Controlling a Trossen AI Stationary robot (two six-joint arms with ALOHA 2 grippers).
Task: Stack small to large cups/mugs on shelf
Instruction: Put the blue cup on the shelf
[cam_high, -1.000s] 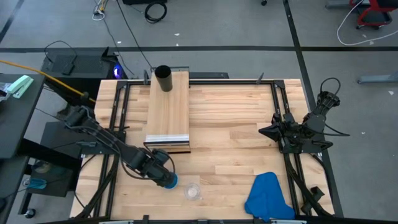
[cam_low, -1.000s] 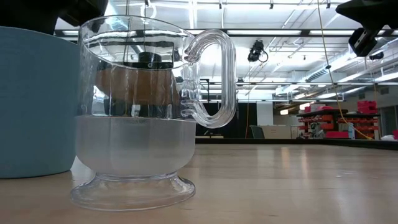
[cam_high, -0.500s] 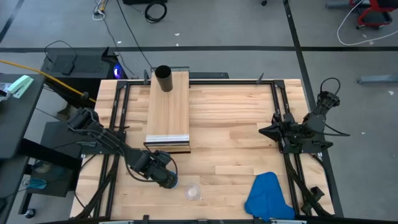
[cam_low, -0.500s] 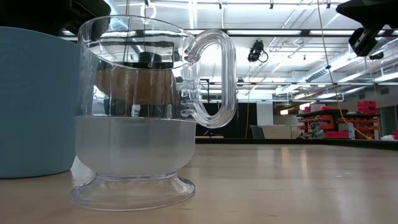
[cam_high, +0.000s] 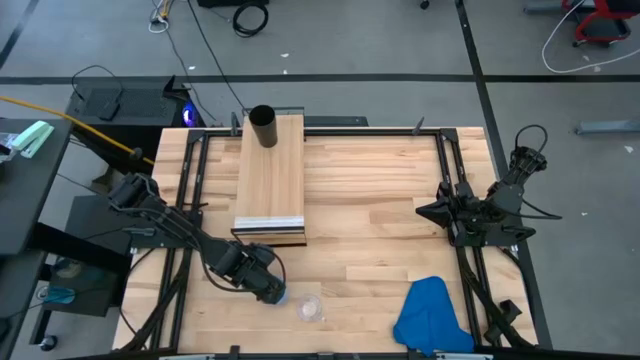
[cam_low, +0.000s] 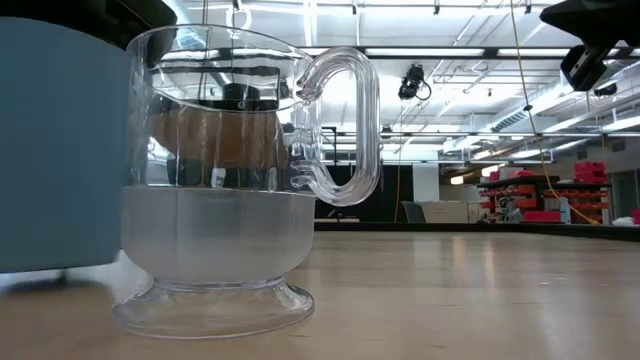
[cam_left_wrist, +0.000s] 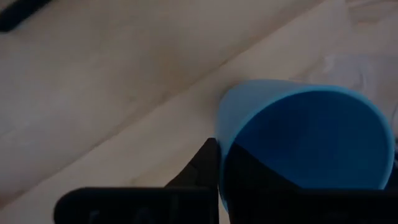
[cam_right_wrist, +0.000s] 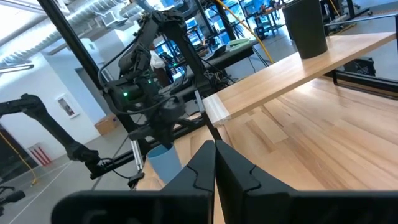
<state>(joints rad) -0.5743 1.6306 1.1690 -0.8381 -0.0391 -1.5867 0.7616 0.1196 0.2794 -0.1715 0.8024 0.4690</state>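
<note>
The shorter bright blue cup (cam_high: 275, 292) sits in your left gripper (cam_high: 266, 287), fingers clamped on its rim and its base apparently just off the desk (cam_high: 380, 230), beside the small clear plastic handled cup (cam_high: 310, 307). The tall black cylinder cup (cam_high: 263, 126) waits on the light-wood shelf (cam_high: 270, 185). Your right gripper (cam_high: 428, 211), fingers together, rests empty.

Grey floor (cam_high: 400, 40) with dark stripes and loose cables (cam_high: 250, 15); ceiling strip lights (cam_low: 470, 40) beyond.
</note>
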